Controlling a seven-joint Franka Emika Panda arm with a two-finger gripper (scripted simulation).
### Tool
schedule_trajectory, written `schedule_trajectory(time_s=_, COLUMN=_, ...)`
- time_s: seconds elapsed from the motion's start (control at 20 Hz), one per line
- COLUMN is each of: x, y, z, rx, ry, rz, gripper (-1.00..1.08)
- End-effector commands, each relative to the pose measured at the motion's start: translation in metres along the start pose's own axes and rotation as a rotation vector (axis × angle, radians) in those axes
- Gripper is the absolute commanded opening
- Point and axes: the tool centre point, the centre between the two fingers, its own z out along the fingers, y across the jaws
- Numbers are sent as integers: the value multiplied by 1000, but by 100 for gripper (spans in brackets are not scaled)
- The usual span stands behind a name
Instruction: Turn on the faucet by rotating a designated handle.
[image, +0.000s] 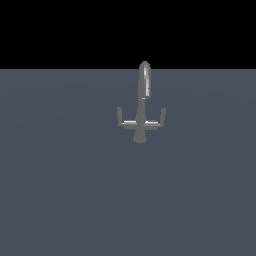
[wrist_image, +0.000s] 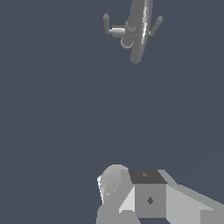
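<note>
A bare simulated scene, not a real room.
Only a flat grey-blue floor (image: 60, 190), a black background (image: 50, 30) and smooth, untextured shapes.

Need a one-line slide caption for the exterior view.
Grey faucet stands alone on the flat grey surface, its right-hand handle upright and untouched; no arm in view.
</note>
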Motion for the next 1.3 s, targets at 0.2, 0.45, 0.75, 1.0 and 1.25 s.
schedule_trajectory(time_s=0.2, x=3, y=1, z=0, rx=8, ry=-3, rz=3, gripper=-100)
schedule_trajectory(time_s=0.45, x=13, y=6, z=2, rx=41, ry=-14, rz=17, gripper=-100)
schedule_trajectory(time_s=0.75, x=37, y=16, z=5, rx=113, ry=-40, rz=47, gripper=-100)
schedule_trajectory(time_s=1.0, x=65, y=29, z=12, rx=200, ry=-71, rz=83, gripper=-100)
schedule_trajectory(time_s=1.25, x=96, y=43, z=21, rx=299, ry=-105, rz=123, gripper=-100)
